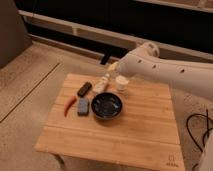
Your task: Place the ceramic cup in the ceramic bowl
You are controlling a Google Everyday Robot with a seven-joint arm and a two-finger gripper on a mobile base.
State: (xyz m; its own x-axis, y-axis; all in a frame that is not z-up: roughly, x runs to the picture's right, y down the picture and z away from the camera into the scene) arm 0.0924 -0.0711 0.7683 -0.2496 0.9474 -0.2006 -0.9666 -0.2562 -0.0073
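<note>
Currently the gripper [109, 62] hangs above the wooden table's [150, 127] far edge, and whether it is spread cannot be told. The ceramic cup [121, 83] stands just below-right of it, with the ceramic bowl [106, 106] farther below.

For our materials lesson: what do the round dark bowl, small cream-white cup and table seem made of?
Round dark bowl: probably glazed ceramic, glossy sheen. Small cream-white cup: likely ceramic, matte. Table: wood, plank lines. Gripper hangs well above the cup.

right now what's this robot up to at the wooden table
The robot's arm reaches in from the right, its gripper over the far edge of the wooden table, high above the ceramic cup. The cup stands upright on the table just behind the dark ceramic bowl, not yet in it.
</note>
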